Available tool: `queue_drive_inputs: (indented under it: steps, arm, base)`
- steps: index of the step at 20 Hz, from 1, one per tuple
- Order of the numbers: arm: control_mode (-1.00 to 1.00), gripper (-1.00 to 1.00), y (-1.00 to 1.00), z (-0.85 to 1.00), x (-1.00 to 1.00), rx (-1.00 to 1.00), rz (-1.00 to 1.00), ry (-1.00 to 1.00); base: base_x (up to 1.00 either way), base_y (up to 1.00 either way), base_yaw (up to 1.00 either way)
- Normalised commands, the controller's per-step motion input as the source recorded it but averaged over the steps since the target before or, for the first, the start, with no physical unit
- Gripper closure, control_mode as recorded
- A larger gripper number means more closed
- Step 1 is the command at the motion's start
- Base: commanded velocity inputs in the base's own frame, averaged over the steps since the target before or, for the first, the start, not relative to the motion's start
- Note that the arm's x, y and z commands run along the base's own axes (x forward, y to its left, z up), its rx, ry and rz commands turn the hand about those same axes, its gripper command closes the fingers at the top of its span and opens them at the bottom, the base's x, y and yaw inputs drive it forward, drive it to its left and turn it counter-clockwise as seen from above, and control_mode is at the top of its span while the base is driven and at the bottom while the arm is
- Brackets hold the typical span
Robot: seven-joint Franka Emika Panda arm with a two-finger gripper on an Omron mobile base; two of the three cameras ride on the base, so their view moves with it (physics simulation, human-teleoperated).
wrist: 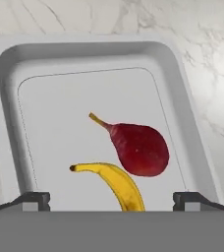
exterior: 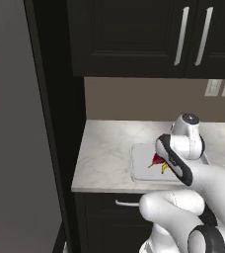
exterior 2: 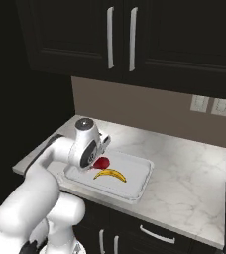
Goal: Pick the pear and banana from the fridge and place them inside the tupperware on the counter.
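1. Red pear [wrist: 141, 149] and yellow banana [wrist: 118, 184] both lie inside the tupperware [wrist: 185, 74], directly under your gripper [wrist: 112, 201], the two fruits side by side.
2. Your gripper hangs above them with its fingertips [wrist: 34, 199] spread wide and nothing between them.
3. Beneath the gripper, the tupperware rests on the marbled counter [exterior 2: 184, 163].
4. You can judge both placements done; all that seems left is lifting the arm clear.
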Motion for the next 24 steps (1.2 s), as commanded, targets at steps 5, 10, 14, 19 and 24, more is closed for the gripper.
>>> queue_drive_inputs:
  steps: [5, 10, 14, 19, 24]
  arm:
    - [-1.00, -1.00, 0.00, 0.53, -0.43, 0.20, -0.02, -0.03]
    - [-1.00, -1.00, 0.00, 0.58, -0.34, 0.21, -0.05, 0.00]
    - [-1.00, -1.00, 0.00, 0.57, -0.29, 0.23, -0.12, 0.00]
    - [-1.00, -1.00, 0.00, 0.57, -0.29, 0.23, -0.15, 0.00]
    - [-1.00, -1.00, 0.00, 0.59, -0.27, 0.21, -0.16, 0.00]
  base:
    - [0.00, 0.00, 0.00]
    - [0.00, 0.00, 0.00]
    - [0.00, 0.00, 0.00]
    - [0.00, 0.00, 0.00]
    - [0.00, 0.00, 0.00]
